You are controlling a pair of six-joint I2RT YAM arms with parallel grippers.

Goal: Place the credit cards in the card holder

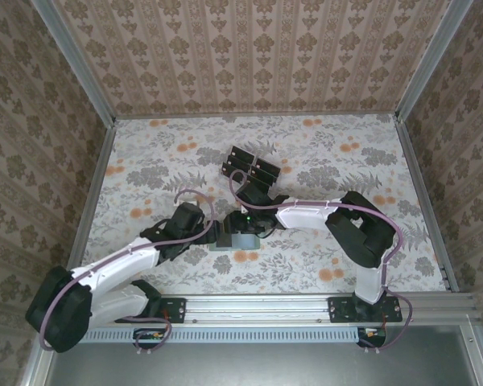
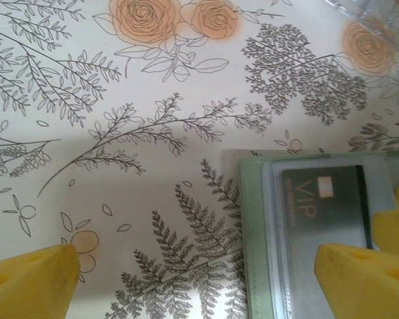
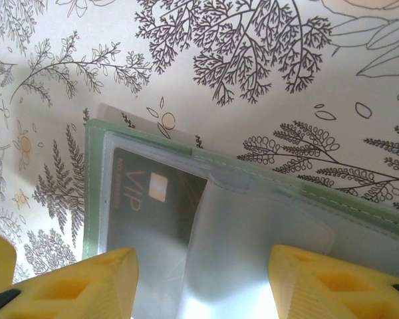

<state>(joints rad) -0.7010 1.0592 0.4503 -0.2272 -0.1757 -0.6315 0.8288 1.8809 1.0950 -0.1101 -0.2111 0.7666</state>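
The sage-green card holder (image 1: 235, 240) lies open on the floral table between both grippers. One black credit card marked VIP (image 2: 326, 199) sits inside its clear sleeve, also seen in the right wrist view as the same card (image 3: 153, 199). More black credit cards (image 1: 251, 167) stand in a clear rack farther back. My left gripper (image 2: 196, 279) is wide open at the holder's left edge (image 2: 253, 232), one finger over the sleeve. My right gripper (image 3: 203, 286) hangs open over the holder (image 3: 93, 199), its fingers either side of a raised clear sleeve flap (image 3: 253, 239).
The clear rack (image 2: 366, 10) stands just beyond the holder at the table's middle. Patterned walls close in the table on three sides. Bare floral tabletop (image 1: 145, 161) lies left and right of the arms. The rail with the arm bases runs along the near edge.
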